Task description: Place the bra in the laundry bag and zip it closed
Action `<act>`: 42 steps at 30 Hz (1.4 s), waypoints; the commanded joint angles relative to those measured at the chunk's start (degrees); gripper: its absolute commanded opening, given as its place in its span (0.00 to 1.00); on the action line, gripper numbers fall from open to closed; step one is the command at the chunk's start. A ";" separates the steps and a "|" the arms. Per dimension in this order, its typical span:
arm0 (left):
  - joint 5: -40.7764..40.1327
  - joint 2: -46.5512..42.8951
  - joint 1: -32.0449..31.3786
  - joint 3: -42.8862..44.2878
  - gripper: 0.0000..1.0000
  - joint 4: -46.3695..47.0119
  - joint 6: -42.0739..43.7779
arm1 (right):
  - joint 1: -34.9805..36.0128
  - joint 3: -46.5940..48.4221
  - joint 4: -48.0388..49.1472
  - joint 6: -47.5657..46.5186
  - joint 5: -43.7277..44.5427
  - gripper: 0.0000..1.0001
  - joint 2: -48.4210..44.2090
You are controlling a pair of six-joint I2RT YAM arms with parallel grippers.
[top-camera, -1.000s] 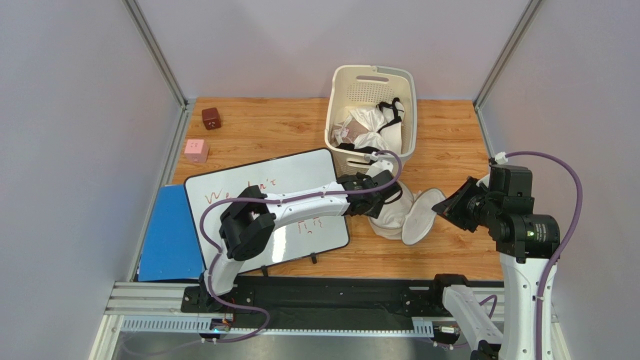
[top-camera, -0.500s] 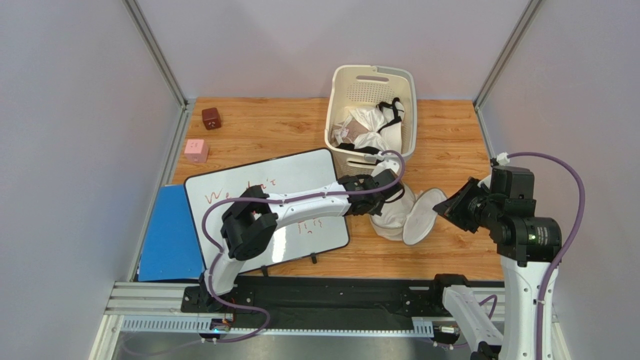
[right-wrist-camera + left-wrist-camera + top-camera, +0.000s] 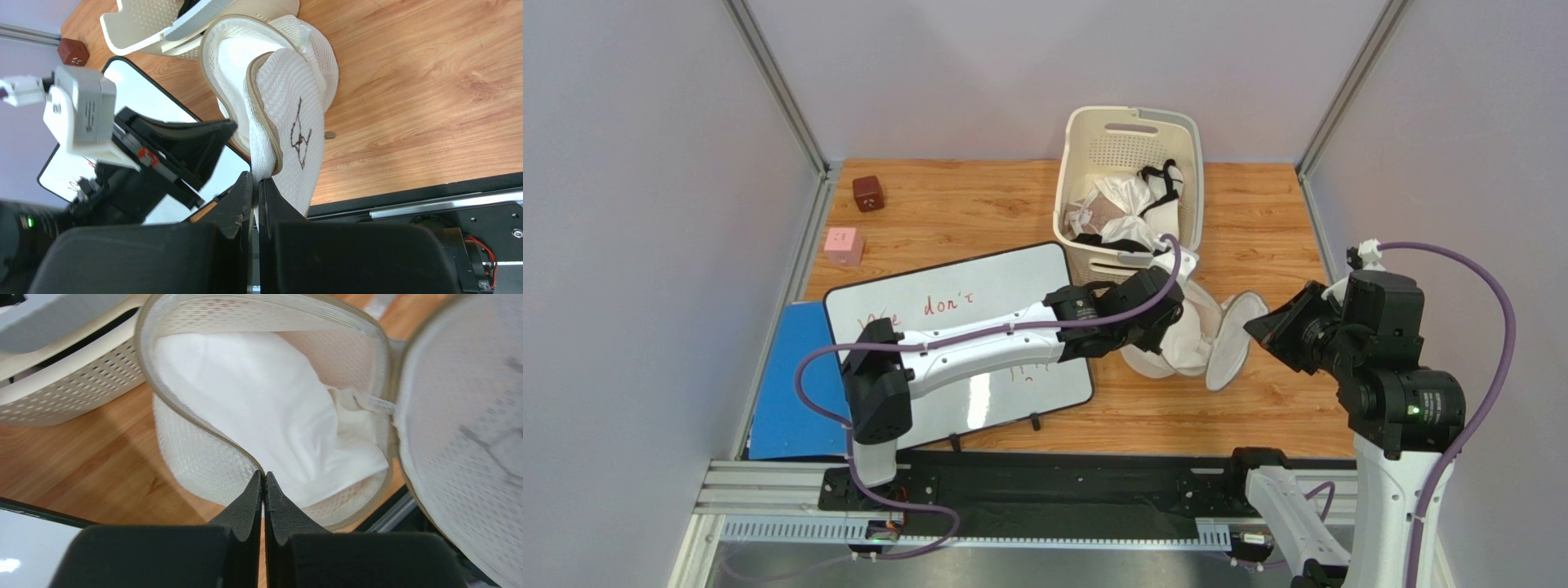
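Note:
The laundry bag (image 3: 1155,361) stands open on the wood, just in front of the basket. Its two mesh halves are spread apart. Inside the deeper half (image 3: 202,459) lies the white bra (image 3: 270,410), also seen in the right wrist view as the bra (image 3: 236,55). My left gripper (image 3: 264,474) is shut on that half's tan zipper rim, which bends into a V at the tips. The lid half (image 3: 294,122), marked with a small drawn bird, stands on edge. My right gripper (image 3: 256,177) is shut on the lid's rim. From above, the left gripper (image 3: 1163,321) and right gripper (image 3: 1257,328) flank the bag.
A cream slatted basket (image 3: 1081,221) holding white and black-strapped garments stands right behind the bag. A whiteboard (image 3: 952,343) with red writing lies under the left arm, with a blue folder (image 3: 799,398) beside it. A pink cube (image 3: 843,245) and a brown cube (image 3: 868,192) sit at the far left.
My left gripper has closed on the bag's rim. Both arms and the bag have shifted a little to the right, and the lid half now stands more upright.

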 commanded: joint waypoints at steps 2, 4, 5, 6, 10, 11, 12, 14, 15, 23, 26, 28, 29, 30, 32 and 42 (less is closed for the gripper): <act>3.36 0.89 3.53 -2.11 0.00 -1.11 -0.92 | 0.26 -2.37 -9.77 -1.29 1.21 0.00 -1.20; 5.13 -1.13 3.18 -1.59 0.00 -1.81 -1.54 | 0.26 3.05 -10.99 -1.99 2.44 0.00 -0.06; 4.61 -3.05 2.92 -1.76 0.00 -1.81 -1.36 | 0.26 4.30 -12.13 -2.17 3.40 0.00 0.46; 4.17 -4.03 2.74 -2.02 0.00 -1.72 -1.36 | 0.26 5.27 -12.58 -2.52 3.85 0.00 0.64; 5.92 -3.70 3.36 -3.44 0.00 -1.28 -0.57 | 0.26 0.72 -11.27 -2.34 3.59 0.00 0.03; 5.92 -1.51 3.53 -2.74 0.00 -4.07 -0.48 | 0.26 -2.25 -10.74 -1.99 1.93 0.00 -0.23; 5.83 -0.62 3.53 -2.29 0.00 -5.05 -0.22 | 0.26 -3.24 -10.39 -1.82 1.31 0.00 -0.58; 5.66 0.09 3.45 -2.90 0.00 -5.94 -0.74 | 0.26 -4.73 -9.94 -1.46 0.95 0.00 -1.46; 5.31 -0.34 3.45 -3.51 0.00 -5.85 -0.92 | 0.26 -4.83 -10.03 -1.38 1.12 0.00 -1.55; 1.80 -5.09 3.36 -4.75 0.25 -5.94 2.77 | 0.26 -4.57 -9.77 -1.64 -0.10 0.00 -1.11; 0.56 -8.60 3.10 -4.92 0.37 -3.85 3.47 | 0.26 -4.39 -9.86 -1.73 -0.72 0.00 -0.76; 1.43 -9.92 2.92 -4.75 0.38 -2.00 4.08 | 0.26 -4.65 -9.77 -1.55 -1.16 0.00 -0.94; 2.66 -9.93 2.74 -4.40 0.38 -0.59 3.83 | 0.26 -4.74 -9.77 -1.55 -1.68 0.00 -0.94; 3.89 -9.75 2.66 -3.79 0.36 0.12 3.82 | 0.26 -4.74 -9.68 -1.46 -1.95 0.00 -0.94; 7.39 -7.56 2.57 -2.91 0.29 1.44 3.21 | 0.26 -4.22 -9.68 -1.29 -2.39 0.00 -0.76; 18.38 6.67 2.48 -0.34 0.08 6.70 -0.65 | 0.26 -0.62 -9.68 -0.41 -3.62 0.00 0.29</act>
